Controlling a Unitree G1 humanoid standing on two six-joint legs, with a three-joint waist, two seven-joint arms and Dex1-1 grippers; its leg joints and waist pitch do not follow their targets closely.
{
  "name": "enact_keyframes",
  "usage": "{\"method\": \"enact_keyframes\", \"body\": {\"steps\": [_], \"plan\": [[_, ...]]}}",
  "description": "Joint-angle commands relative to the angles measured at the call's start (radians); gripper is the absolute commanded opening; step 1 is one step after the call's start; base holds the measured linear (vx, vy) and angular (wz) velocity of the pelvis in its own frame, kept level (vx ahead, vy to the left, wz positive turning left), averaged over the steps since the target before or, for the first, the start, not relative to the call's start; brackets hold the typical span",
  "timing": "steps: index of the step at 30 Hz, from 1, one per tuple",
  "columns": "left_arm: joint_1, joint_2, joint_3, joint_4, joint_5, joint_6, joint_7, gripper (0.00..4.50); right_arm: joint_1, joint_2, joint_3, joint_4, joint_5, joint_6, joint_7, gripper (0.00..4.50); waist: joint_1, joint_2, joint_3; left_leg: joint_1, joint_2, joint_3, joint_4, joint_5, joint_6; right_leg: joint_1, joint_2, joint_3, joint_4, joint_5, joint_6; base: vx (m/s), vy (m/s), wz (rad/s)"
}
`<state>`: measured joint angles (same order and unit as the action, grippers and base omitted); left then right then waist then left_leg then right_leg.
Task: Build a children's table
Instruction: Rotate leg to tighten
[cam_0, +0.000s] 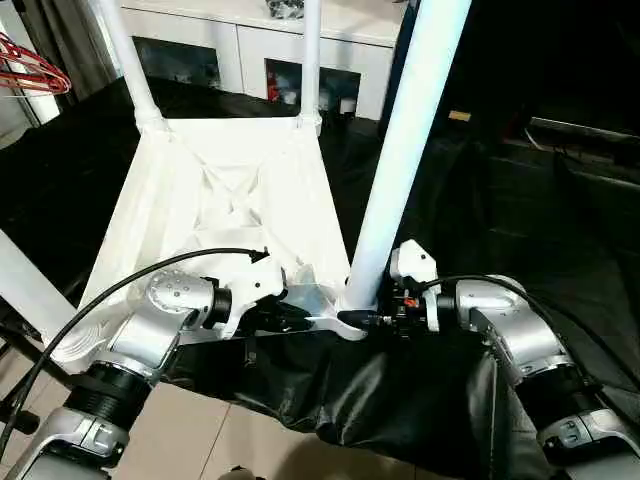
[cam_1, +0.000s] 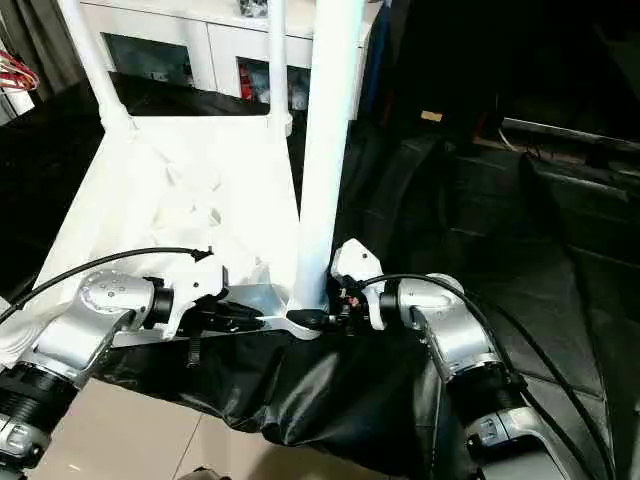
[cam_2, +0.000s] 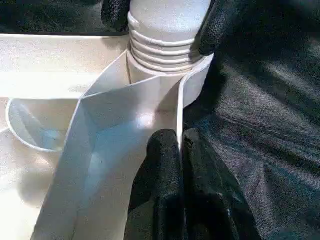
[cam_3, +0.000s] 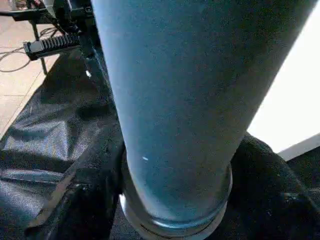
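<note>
Left claw (cam_0: 290, 318) is pinching the stiff tabletop (cam_0: 225, 190) rib; right claw (cam_0: 372, 320) is straddling the smooth, light leg (cam_0: 405, 150) at its threaded base.

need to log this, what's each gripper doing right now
left gripper: shut on the tabletop rim.
right gripper: around the leg base, shut on it.

2 silver forearms (cam_0: 150, 330) end in white wrist housings and black fingers (cam_2: 165, 185). A black cable (cam_0: 90, 305) loops over each arm, and ribbed black collars ring both forearms nearer the body.
</note>
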<state>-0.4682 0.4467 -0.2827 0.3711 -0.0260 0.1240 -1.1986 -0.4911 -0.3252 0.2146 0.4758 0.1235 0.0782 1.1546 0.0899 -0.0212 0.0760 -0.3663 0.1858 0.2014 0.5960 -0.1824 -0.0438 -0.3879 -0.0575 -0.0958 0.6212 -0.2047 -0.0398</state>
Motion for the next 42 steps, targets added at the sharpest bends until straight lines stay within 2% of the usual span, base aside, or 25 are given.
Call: {"method": "enact_keyframes", "body": {"steps": [1, 4, 5, 7, 9, 12, 14, 17, 19, 20, 24, 25, 27, 29, 30, 32, 33, 36, 39, 42], "plan": [[-0.004, -0.019, 0.008, 0.005, -0.011, -0.020, 0.034, 0.00, 0.015, 0.011, 0.023, 0.002, -0.011, -0.015, -0.005, 2.66, -0.005, -0.008, -0.068, 0.015, 0.062, -0.030, -0.064, -0.145, 0.055, 0.043, -0.107, 0.074, -0.086, -0.246, -0.165, 0.000, 0.000, 0.00], [-0.009, -0.031, 0.015, 0.013, 0.000, -0.013, 0.072, 0.00, 0.021, 0.028, 0.009, 0.006, -0.011, -0.012, -0.045, 2.66, -0.006, -0.008, -0.067, 0.014, 0.061, -0.032, -0.065, -0.147, 0.052, 0.043, -0.107, 0.074, -0.086, -0.252, -0.162, 0.000, 0.000, 0.00], [-0.017, -0.044, 0.019, 0.025, 0.011, -0.006, 0.108, 0.00, 0.021, 0.048, -0.005, 0.021, -0.020, -0.014, -0.103, 2.66, -0.007, -0.012, -0.069, 0.014, 0.061, -0.031, -0.065, -0.147, 0.051, 0.044, -0.106, 0.073, -0.086, -0.255, -0.161, 0.000, 0.000, 0.00], [-0.045, -0.085, 0.020, 0.056, 0.043, 0.013, 0.198, 0.00, 0.018, 0.106, -0.038, 0.068, -0.046, -0.015, -0.271, 2.66, -0.011, -0.007, -0.064, 0.020, 0.062, -0.033, -0.068, -0.174, 0.026, 0.037, -0.108, 0.073, -0.095, -0.312, -0.154, 0.000, 0.000, 0.00], [-0.067, -0.122, 0.017, 0.078, 0.066, 0.032, 0.265, 0.00, 0.021, 0.153, -0.061, 0.091, -0.053, 0.000, -0.379, 2.66, -0.017, -0.010, -0.067, 0.022, 0.062, -0.036, -0.070, -0.192, 0.005, 0.038, -0.110, 0.073, -0.096, -0.334, -0.146, 0.000, 0.000, 0.00], [-0.108, -0.215, 0.014, 0.109, 0.091, 0.073, 0.391, 0.00, 0.015, 0.249, -0.091, 0.144, -0.080, 0.033, -0.607, 2.65, -0.026, -0.006, -0.060, 0.023, 0.059, -0.035, -0.072, -0.214, 0.000, 0.032, -0.109, 0.075, -0.101, -0.352, -0.145, 0.000, 0.000, 0.00], [-0.131, -0.274, 0.005, 0.132, 0.102, 0.082, 0.454, 0.00, -0.002, 0.310, -0.103, 0.189, -0.093, 0.047, -0.727, 2.65, -0.031, -0.007, -0.063, 0.026, 0.060, -0.038, -0.072, -0.227, -0.011, 0.035, -0.111, 0.074, -0.103, -0.372, -0.142, 0.000, 0.000, 0.00], [-0.154, -0.329, -0.008, 0.168, 0.122, 0.069, 0.506, 0.00, -0.023, 0.363, -0.093, 0.210, -0.100, 0.020, -0.752, 2.65, -0.030, -0.003, -0.066, 0.022, 0.057, -0.036, -0.071, -0.208, 0.009, 0.039, -0.111, 0.076, -0.103, -0.316, -0.142, 0.000, 0.000, 0.00], [-0.161, -0.340, -0.018, 0.181, 0.134, 0.054, 0.511, 0.00, -0.029, 0.372, -0.083, 0.205, -0.104, 0.003, -0.738, 2.65, -0.028, -0.004, -0.067, 0.021, 0.057, -0.035, -0.072, -0.193, 0.024, 0.039, -0.109, 0.076, -0.101, -0.284, -0.142, 0.000, 0.000, 0.00], [-0.160, -0.340, -0.024, 0.182, 0.136, 0.040, 0.498, 0.00, -0.027, 0.361, -0.075, 0.189, -0.104, -0.013, -0.705, 3.21, -0.027, 0.001, -0.067, 0.022, 0.057, -0.035, -0.071, -0.191, 0.025, 0.040, -0.110, 0.076, -0.100, -0.277, -0.145, 0.000, 0.000, 0.00], [-0.140, -0.314, -0.030, 0.156, 0.124, 0.003, 0.431, 0.00, -0.020, 0.302, -0.080, 0.154, -0.089, -0.034, -0.624, 3.53, -0.024, -0.002, -0.068, 0.019, 0.058, -0.034, -0.070, -0.189, 0.040, 0.044, -0.110, 0.075, -0.099, -0.266, -0.146, 0.000, 0.000, 0.00], [-0.124, -0.290, -0.031, 0.139, 0.116, -0.028, 0.393, 0.00, -0.019, 0.263, -0.085, 0.135, -0.073, -0.030, -0.572, 3.65, -0.021, 0.000, -0.070, 0.017, 0.059, -0.035, -0.071, -0.179, 0.046, 0.046, -0.110, 0.074, -0.098, -0.247, -0.150, 0.000, 0.000, 0.00], [-0.114, -0.277, -0.027, 0.126, 0.103, -0.027, 0.367, 0.00, -0.016, 0.236, -0.083, 0.120, -0.065, -0.025, -0.534, 3.87, -0.021, 0.000, -0.071, 0.016, 0.060, -0.034, -0.070, -0.175, 0.049, 0.047, -0.110, 0.075, -0.095, -0.235, -0.152, 0.000, 0.000, 0.00], [-0.095, -0.253, -0.021, 0.105, 0.086, -0.042, 0.321, 0.00, -0.010, 0.183, -0.071, 0.092, -0.059, -0.019, -0.454, 4.05, -0.020, -0.003, -0.073, 0.010, 0.059, -0.034, -0.067, -0.144, 0.066, 0.051, -0.108, 0.073, -0.088, -0.185, -0.165, 0.000, 0.000, 0.00], [-0.084, -0.237, -0.018, 0.093, 0.074, -0.045, 0.291, 0.00, -0.004, 0.147, -0.057, 0.072, -0.060, -0.024, -0.399, 4.05, -0.020, 0.003, -0.073, 0.010, 0.059, -0.034, -0.067, -0.141, 0.069, 0.049, -0.108, 0.073, -0.088, -0.180, -0.168, 0.000, 0.000, 0.00], [-0.077, -0.221, -0.017, 0.086, 0.068, -0.050, 0.266, 0.00, 0.000, 0.117, -0.049, 0.058, -0.061, -0.028, -0.349, 4.05, -0.018, 0.001, -0.071, 0.013, 0.061, -0.032, -0.066, -0.149, 0.078, 0.046, -0.107, 0.074, -0.090, -0.184, -0.175, 0.000, 0.000, 0.00], [-0.067, -0.195, -0.014, 0.073, 0.054, -0.056, 0.224, 0.00, 0.007, 0.074, -0.044, 0.034, -0.047, -0.024, -0.265, 4.05, -0.016, 0.001, -0.071, 0.013, 0.061, -0.032, -0.067, -0.151, 0.077, 0.047, -0.107, 0.073, -0.090, -0.191, -0.174, 0.000, 0.000, 0.00], [-0.056, -0.157, -0.010, 0.057, 0.034, -0.063, 0.148, 0.00, 0.011, 0.026, -0.043, 0.009, -0.017, -0.013, -0.151, 4.05, -0.011, 0.001, -0.070, 0.013, 0.063, -0.032, -0.068, -0.159, 0.077, 0.046, -0.107, 0.073, -0.091, -0.212, -0.169, 0.000, 0.000, 0.00], [-0.046, -0.117, -0.017, 0.044, 0.018, -0.066, 0.075, 0.00, 0.015, -0.026, -0.011, -0.014, -0.006, -0.007, -0.048, 4.05, -0.005, 0.000, -0.070, 0.015, 0.065, -0.032, -0.069, -0.160, 0.077, 0.047, -0.106, 0.071, -0.090, -0.213, -0.173, 0.000, 0.000, 0.00], [-0.043, -0.108, -0.017, 0.040, 0.012, -0.064, 0.053, 0.00, 0.016, -0.041, 0.001, -0.019, -0.006, -0.007, -0.021, 4.05, -0.006, 0.000, -0.069, 0.014, 0.064, -0.031, -0.068, -0.166, 0.072, 0.045, -0.108, 0.072, -0.091, -0.223, -0.175, 0.000, 0.000, 0.00]]}}
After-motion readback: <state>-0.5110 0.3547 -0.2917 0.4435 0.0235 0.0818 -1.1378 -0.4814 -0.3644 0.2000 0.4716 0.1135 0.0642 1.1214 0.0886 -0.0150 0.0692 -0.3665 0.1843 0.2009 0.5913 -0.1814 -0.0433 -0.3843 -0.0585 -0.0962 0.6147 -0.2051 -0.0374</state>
